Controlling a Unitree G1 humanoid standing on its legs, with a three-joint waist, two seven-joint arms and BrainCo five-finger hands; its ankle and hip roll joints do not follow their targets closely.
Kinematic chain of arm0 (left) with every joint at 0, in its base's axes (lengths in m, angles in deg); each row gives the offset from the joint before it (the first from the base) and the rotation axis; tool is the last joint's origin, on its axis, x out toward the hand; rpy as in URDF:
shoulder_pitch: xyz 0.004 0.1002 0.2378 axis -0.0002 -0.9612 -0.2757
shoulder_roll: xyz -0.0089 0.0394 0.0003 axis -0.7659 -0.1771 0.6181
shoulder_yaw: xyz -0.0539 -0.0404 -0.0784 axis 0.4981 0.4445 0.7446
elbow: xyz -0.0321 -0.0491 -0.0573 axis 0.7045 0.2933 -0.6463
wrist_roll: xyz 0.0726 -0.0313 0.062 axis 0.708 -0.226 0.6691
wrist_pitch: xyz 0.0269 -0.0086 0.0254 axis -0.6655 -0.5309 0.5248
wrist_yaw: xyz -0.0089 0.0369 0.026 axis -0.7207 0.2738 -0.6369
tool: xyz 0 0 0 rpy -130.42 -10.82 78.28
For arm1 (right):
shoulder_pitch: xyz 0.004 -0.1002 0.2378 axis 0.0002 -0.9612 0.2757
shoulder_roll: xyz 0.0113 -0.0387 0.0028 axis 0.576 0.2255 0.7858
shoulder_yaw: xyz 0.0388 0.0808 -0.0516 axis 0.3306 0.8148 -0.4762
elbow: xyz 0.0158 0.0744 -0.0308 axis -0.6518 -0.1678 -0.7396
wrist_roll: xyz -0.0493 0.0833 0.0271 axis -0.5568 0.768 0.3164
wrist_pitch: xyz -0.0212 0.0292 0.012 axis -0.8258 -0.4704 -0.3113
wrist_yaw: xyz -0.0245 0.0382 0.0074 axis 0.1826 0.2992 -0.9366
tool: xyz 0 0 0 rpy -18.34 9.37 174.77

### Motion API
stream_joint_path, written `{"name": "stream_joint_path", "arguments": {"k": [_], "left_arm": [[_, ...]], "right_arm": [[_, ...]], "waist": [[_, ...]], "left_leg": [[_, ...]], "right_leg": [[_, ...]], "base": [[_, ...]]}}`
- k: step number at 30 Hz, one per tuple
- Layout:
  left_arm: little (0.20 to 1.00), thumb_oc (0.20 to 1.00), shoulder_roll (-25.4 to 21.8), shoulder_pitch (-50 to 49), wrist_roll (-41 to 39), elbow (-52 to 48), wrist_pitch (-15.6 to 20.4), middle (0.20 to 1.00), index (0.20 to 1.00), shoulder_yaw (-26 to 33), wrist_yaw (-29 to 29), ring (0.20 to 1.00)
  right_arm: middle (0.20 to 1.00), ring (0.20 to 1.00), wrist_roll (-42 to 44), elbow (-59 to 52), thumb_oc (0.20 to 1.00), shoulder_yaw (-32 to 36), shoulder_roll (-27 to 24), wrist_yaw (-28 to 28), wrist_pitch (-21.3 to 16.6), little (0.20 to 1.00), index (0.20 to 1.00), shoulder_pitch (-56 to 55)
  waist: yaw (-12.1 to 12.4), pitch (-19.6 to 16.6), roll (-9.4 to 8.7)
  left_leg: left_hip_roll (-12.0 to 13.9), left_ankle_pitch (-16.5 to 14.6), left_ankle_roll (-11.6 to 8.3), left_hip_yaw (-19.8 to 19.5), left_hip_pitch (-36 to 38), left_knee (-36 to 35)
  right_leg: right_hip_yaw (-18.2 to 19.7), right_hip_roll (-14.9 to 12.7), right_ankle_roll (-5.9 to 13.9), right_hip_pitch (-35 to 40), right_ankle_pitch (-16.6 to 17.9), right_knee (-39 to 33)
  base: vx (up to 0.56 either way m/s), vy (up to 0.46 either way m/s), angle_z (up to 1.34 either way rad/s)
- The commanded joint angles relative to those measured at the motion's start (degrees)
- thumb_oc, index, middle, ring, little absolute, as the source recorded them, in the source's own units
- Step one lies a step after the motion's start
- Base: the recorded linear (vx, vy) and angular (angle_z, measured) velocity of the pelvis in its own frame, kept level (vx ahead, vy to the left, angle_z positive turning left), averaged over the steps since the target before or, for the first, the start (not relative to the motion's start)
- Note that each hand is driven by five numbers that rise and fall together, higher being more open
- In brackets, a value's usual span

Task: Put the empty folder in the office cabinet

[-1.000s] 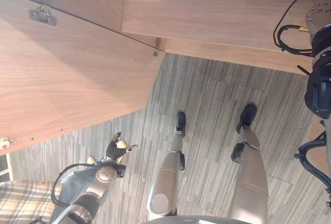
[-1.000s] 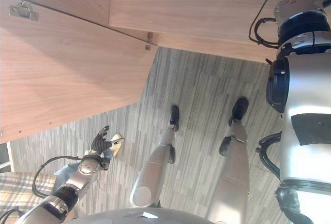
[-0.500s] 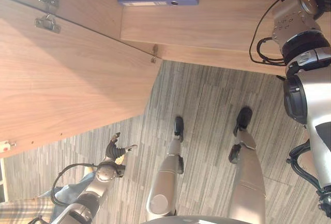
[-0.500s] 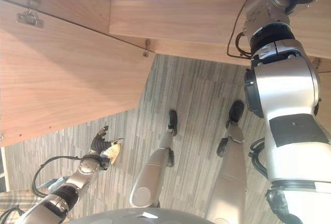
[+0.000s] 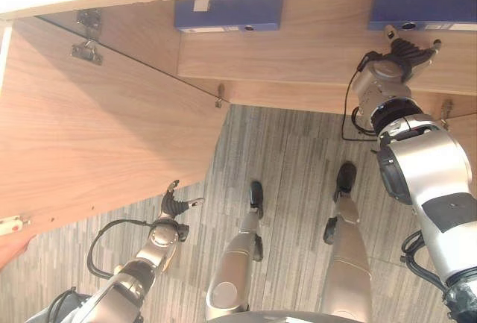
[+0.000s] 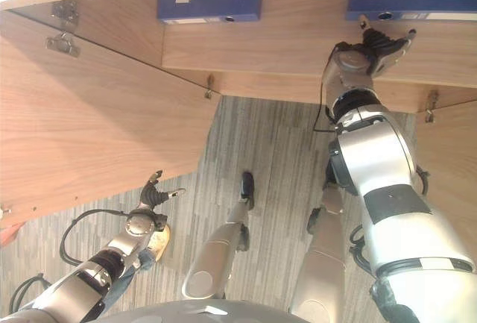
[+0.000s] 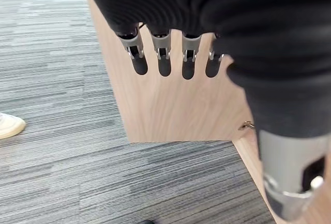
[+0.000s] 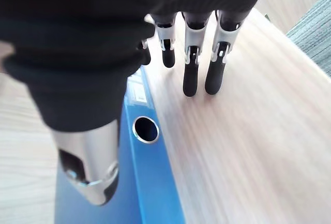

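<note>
Right wrist view: my right hand [image 8: 88, 105] is hovering relaxed over the blue folder [image 8: 150, 182], which is lying flat on the cabinet shelf [image 8: 248, 131]. I judge the folder light, stiff and smooth; the spine by its finger hole [image 8: 146, 129] is offering the surest hold. My left hand [image 5: 174, 207] is hanging open near the cabinet door [image 5: 97, 136]. Half a second ago the right hand was farther to the right.
</note>
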Motion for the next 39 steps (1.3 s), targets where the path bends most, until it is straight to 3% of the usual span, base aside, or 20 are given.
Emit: {"name": "stream_joint_path", "arguments": {"k": [1,3,5,8,9,11,12,18,23,28,30,31,33,35,36,39], "left_arm": [[1.0,1.0,-1.24,2.04,1.98,2.87,-0.26,1.0,1.0,-1.4,2.62,1.0],[1.0,1.0,-0.91,2.71,2.16,3.41,-0.34,1.0,1.0,-1.33,2.96,1.0],[1.0,1.0,0.43,4.31,3.58,5.45,-0.83,1.0,1.0,0.17,3.78,1.0],[1.0,1.0,0.84,5.65,4.48,6.89,-0.75,1.0,1.0,0.89,4.25,1.0],[1.0,1.0,1.2,7.18,5.11,8.4,-0.79,1.0,1.0,1.96,4.37,1.0],[1.0,1.0,1.29,7.19,5.1,8.69,-0.58,1.0,1.0,2.72,4.12,1.0],[1.0,1.0,1.44,6.09,6.22,8.72,-0.48,1.0,1.0,4.23,3.03,1.0],[1.0,1.0,0.23,-0.51,10.29,12.28,-1.08,1.0,1.0,10.0,-0.33,1.0],[1.0,1.0,0.34,-4.64,12.0,13.75,-1.81,1.0,1.0,12.37,-4.04,1.0],[1.0,1.0,0.94,-10.6,12.14,13.83,-2.3,1.0,1.0,12.8,-9.07,1.0],[1.0,1.0,1.25,-14.45,11.52,14.68,-2.99,1.0,1.0,13.97,-12.09,1.0],[1.0,1.0,1.47,-17.35,12.5,17.07,-3.88,1.0,1.0,15.85,-14.24,1.0],[1.0,1.0,1.94,-19.47,13.25,18.74,-4.18,1.0,1.0,17.76,-14.1,1.0],[1.0,1.0,1.78,-20.21,14.36,19.91,-4.52,1.0,1.0,18.9,-14.03,1.0],[1.0,1.0,1.78,-20.21,14.36,19.91,-4.52,1.0,1.0,18.9,-14.03,1.0],[1.0,1.0,2.36,-20.98,15.57,21.04,-5.12,1.0,1.0,19.28,-13.43,1.0]], "right_arm": [[1.0,1.0,-4.29,0.06,1.0,0.66,1.13,1.69,-0.87,1.0,1.0,0.78],[1.0,1.0,-6.39,-1.19,1.0,0.08,2.26,2.28,-1.09,1.0,1.0,-0.48],[1.0,1.0,-15.72,-8.64,1.0,-1.52,5.85,3.71,-1.58,1.0,1.0,-9.34],[1.0,1.0,-19.1,-12.05,1.0,-2.98,7.0,1.04,-0.98,1.0,1.0,-14.86],[1.0,1.0,-22.16,-16.05,1.0,-5.0,7.03,-3.16,-0.76,1.0,1.0,-19.79],[1.0,1.0,-24.59,-19.35,1.0,-6.17,6.13,-4.94,-0.79,1.0,1.0,-23.59],[1.0,1.0,-31.48,-26.99,1.0,-9.9,4.3,-8.4,-1.27,1.0,1.0,-33.42],[1.0,1.0,-41.6,-38.87,1.0,-12.56,-2.5,-17.69,-2.28,1.0,1.0,-54.78],[1.0,1.0,-47.95,-41.04,1.0,-12.59,-7.92,-24.61,-1.72,1.0,1.0,-66.5],[1.0,1.0,-48.4,-41.05,1.0,-12.41,-9.84,-31.89,-1.83,1.0,1.0,-75.2],[1.0,1.0,-46.72,-39.55,1.0,-10.54,-9.31,-34.94,-1.69,1.0,1.0,-79.11],[1.0,1.0,-45.85,-34.71,1.0,-9.13,-7.45,-37.01,-0.94,1.0,1.0,-81.0],[1.0,1.0,-43.1,-32.44,1.0,-7.25,-6.03,-39.08,-1.47,1.0,1.0,-83.41],[1.0,1.0,-40.78,-29.03,1.0,-5.99,-4.31,-39.96,-1.51,1.0,1.0,-84.85],[1.0,1.0,-40.78,-29.03,1.0,-5.99,-4.31,-39.96,-1.51,1.0,1.0,-84.85],[1.0,1.0,-38.71,-23.67,1.0,-4.14,-0.77,-39.4,-1.88,1.0,1.0,-86.66]], "waist": [[1.6,2.52,0.07],[1.21,2.92,-0.28],[-1.0,4.17,-2.07],[-2.23,5.16,-3.57],[-3.97,5.89,-5.83],[-4.88,6.56,-6.98],[-6.47,7.49,-9.3],[-9.01,7.98,-15.2],[-9.89,6.27,-18.43],[-10.01,3.27,-19.05],[-10.62,1.32,-19.5],[-11.0,-0.46,-18.53],[-11.83,-2.0,-17.92],[-12.13,-3.6,-16.87],[-12.13,-3.6,-16.87],[-10.96,-7.29,-16.08]], "left_leg": [[1.07,-15.08,0.19,-3.82,8.39,7.97],[0.91,-15.48,0.28,-3.93,8.42,8.74],[0.53,-16.93,0.51,-3.85,8.69,11.29],[0.56,-18.6,0.48,-3.61,9.55,13.57],[-0.15,-19.55,0.62,-3.56,10.27,15.25],[-0.41,-20.49,0.8,-3.29,11.25,16.43],[-0.94,-22.32,1.36,-2.79,12.61,18.79],[-2.43,-26.94,2.63,-2.3,15.63,26.44],[-3.96,-28.85,3.66,-2.43,18.13,29.56],[-5.22,-29.42,4.94,-2.29,19.23,30.28],[-6.67,-28.1,5.8,-1.97,19.89,28.57],[-6.53,-26.79,6.2,-0.88,21.12,26.2],[-6.01,-23.03,6.29,0.09,22.36,21.31],[-5.47,-19.34,6.38,1.47,24.07,15.36],[-5.47,-19.34,6.38,1.47,24.07,15.36],[-4.62,-14.88,7.15,4.26,25.37,7.78]], "right_leg": [[1.96,-3.23,6.59,-0.68,-0.61,0.12],[2.07,-3.42,6.55,-0.32,-0.3,-0.12],[2.2,-3.74,6.44,1.71,0.29,-0.94],[2.35,-3.67,6.42,3.72,0.56,-1.33],[2.59,-4.41,6.54,5.47,1.33,-2.03],[2.7,-4.75,6.74,7.07,1.8,-2.47],[3.01,-5.5,7.12,9.33,2.63,-3.25],[2.35,-8.85,8.2,16.96,4.62,-6.23],[1.54,-11.08,9.23,22.51,6.08,-9.11],[0.47,-11.33,9.83,25.29,7.37,-11.77],[0.01,-11.72,10.26,25.56,8.68,-12.72],[-1.28,-11.23,10.76,25.59,10.54,-12.9],[-2.73,-10.93,10.91,25.45,10.65,-12.2],[-2.86,-9.72,10.78,25.98,9.32,-10.04],[-2.86,-9.72,10.78,25.98,9.32,-10.04],[-0.46,-6.9,9.49,30.39,3.34,-4.59]], "base": [[-0.03,0.01,-0.06],[-0.06,0.015,-0.01],[-0.1,0.03,0.0],[-0.06,0.011,-0.01],[-0.05,0.042,0.01],[-0.05,0.053,-0.02],[-0.07,0.061,-0.09],[-0.06,0.068,-0.08],[-0.03,0.078,-0.01],[-0.03,0.096,0.03],[-0.04,0.096,0.08],[-0.05,0.138,0.07],[-0.09,0.106,-0.26],[-0.13,0.07,-0.57],[-0.15,0.054,-0.37],[-0.25,0.028,-0.46]]}}
